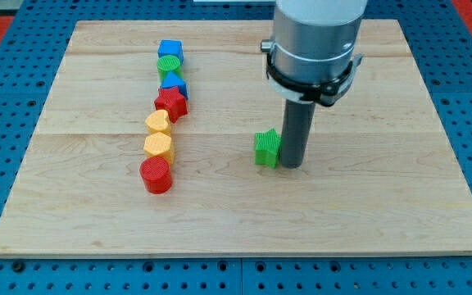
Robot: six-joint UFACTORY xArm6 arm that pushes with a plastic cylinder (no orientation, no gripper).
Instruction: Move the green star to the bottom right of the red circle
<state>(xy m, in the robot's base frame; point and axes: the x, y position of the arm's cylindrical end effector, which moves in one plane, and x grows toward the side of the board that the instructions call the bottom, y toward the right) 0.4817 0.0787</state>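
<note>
The green star (265, 148) lies near the middle of the wooden board. My tip (291, 165) rests on the board right against the star's right side. The red circle (156, 175) stands at the lower end of a column of blocks on the view's left, well to the left of the star and slightly lower.
The column above the red circle holds a yellow hexagon (159, 146), a yellow heart (158, 123), a red star (171, 103), a blue block (174, 83), a green circle (169, 65) and a blue cube (170, 52). The wooden board (383, 205) lies on a blue pegboard.
</note>
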